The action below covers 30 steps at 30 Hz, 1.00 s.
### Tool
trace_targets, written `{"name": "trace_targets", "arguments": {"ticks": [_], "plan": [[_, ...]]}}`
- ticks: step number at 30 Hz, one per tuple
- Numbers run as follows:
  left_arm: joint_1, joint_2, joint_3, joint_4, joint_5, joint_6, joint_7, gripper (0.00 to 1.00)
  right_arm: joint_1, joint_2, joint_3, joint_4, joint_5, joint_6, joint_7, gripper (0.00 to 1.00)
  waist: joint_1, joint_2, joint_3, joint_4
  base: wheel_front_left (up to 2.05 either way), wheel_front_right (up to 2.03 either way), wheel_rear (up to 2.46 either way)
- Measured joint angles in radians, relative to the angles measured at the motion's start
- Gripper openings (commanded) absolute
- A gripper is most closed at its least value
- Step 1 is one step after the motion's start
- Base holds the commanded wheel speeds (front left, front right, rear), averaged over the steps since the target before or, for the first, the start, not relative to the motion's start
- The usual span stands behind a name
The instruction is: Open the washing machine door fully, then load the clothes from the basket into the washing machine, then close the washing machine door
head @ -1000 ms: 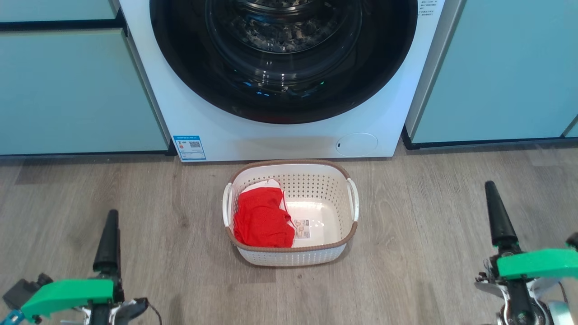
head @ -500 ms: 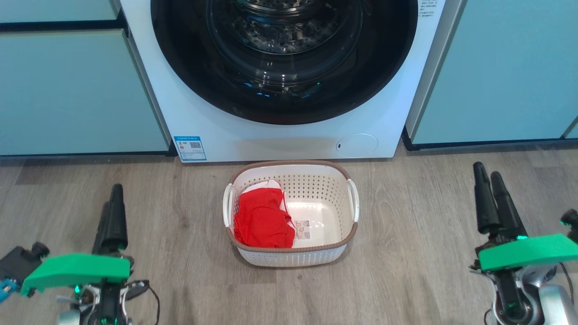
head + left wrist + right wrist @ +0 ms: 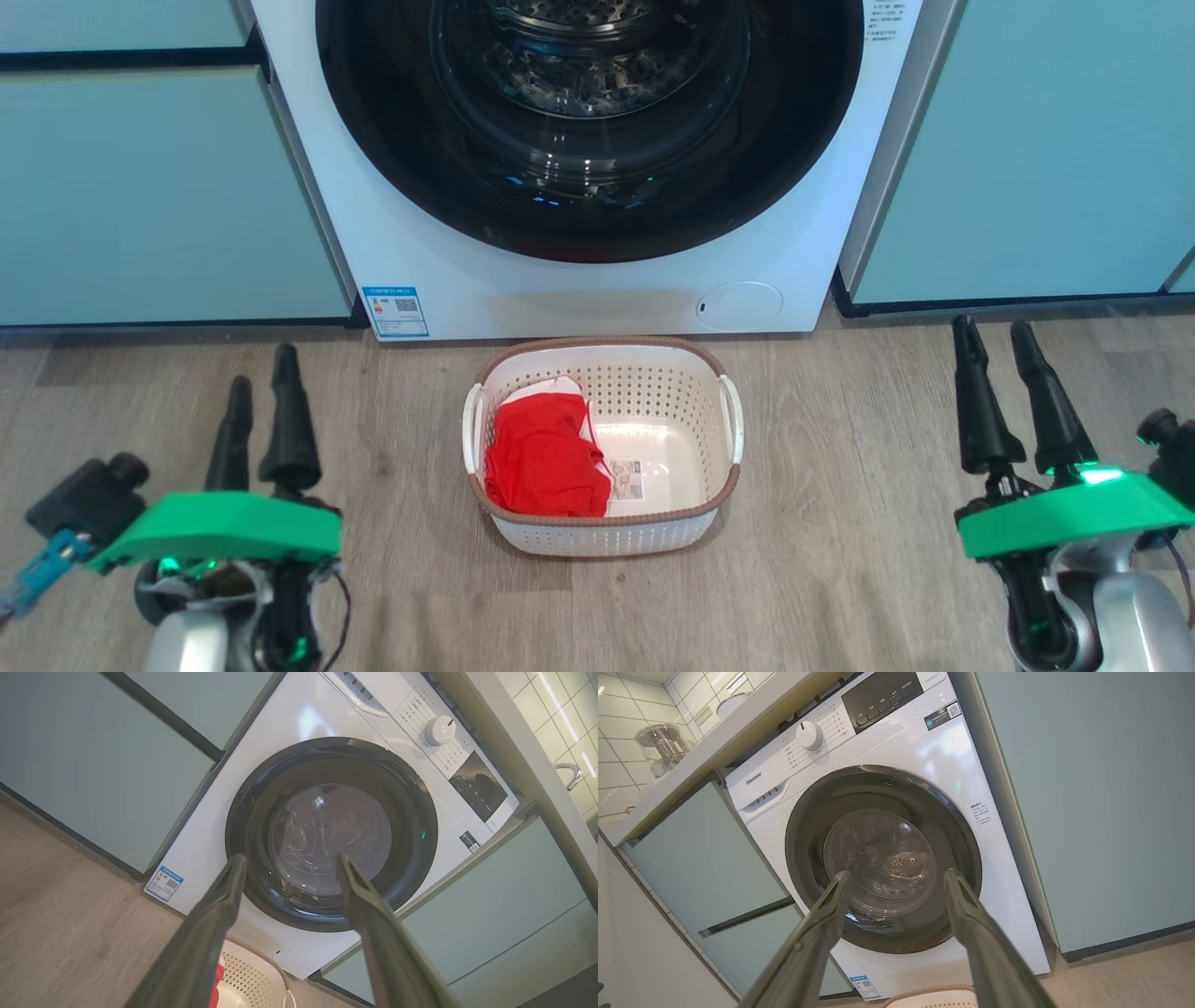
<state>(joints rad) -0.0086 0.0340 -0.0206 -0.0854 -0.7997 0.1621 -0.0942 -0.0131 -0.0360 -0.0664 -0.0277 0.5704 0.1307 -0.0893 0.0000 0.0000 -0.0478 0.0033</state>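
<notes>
- While both arms sit low at either edge of the head view, the washing machine (image 3: 448, 271) stands ahead between teal cabinets (image 3: 140, 187), and the washing machine door (image 3: 588, 112) is shut flush.
- Both wrist views tilt upward, adding the control dial (image 3: 440, 730) and a glass jar (image 3: 663, 746) on the worktop (image 3: 738, 728).
- On the floor (image 3: 840, 467), the basket (image 3: 597, 537) sits just before the machine, between the arms.
- The left gripper (image 3: 263, 367) and right gripper (image 3: 991, 325) point at the machine, fingers spread and free.
- The clothes (image 3: 541, 457) lie in the basket's left half.

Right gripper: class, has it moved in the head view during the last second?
Yes. The right gripper has advanced toward the washing machine; its tips now pass the far rim of the basket.
</notes>
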Motion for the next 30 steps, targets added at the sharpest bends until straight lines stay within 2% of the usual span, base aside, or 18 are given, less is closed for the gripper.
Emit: {"name": "trace_targets", "arguments": {"ticks": [8,12,18,22,25,30], "plan": [[0.000,0.002,-0.070,-0.001,0.116,0.007,-0.015,1.00,0.000,0.000,0.013,-0.006,-0.091,0.000,-0.020,1.00,0.0000,0.0000,-0.009,-0.001,0.00,0.00,0.00],[0.000,0.004,-0.124,-0.008,0.222,-0.009,-0.028,1.00,0.002,0.000,0.019,0.019,-0.123,0.000,-0.032,1.00,0.0000,0.0000,-0.014,-0.002,0.00,0.00,0.00],[0.000,0.024,-0.192,-0.014,0.312,0.030,-0.046,1.00,0.004,-0.001,0.040,0.037,-0.181,0.000,-0.051,1.00,0.0000,0.0000,-0.022,-0.005,0.00,0.00,0.00],[0.005,0.029,-0.218,0.046,0.343,0.044,-0.059,1.00,0.004,-0.001,0.040,0.049,-0.222,0.000,-0.062,1.00,0.0000,0.0000,-0.029,-0.007,0.00,0.00,0.00],[0.017,0.029,-0.220,0.101,0.352,0.039,-0.067,1.00,0.004,-0.001,0.031,0.053,-0.237,0.000,-0.072,1.00,0.0000,0.0000,-0.034,-0.008,0.00,0.00,0.00],[0.033,0.026,-0.215,0.178,0.389,0.004,-0.079,1.00,0.015,-0.001,0.011,0.110,-0.248,0.000,-0.086,1.00,0.0000,0.0000,-0.043,-0.011,0.00,0.00,0.00]]}}
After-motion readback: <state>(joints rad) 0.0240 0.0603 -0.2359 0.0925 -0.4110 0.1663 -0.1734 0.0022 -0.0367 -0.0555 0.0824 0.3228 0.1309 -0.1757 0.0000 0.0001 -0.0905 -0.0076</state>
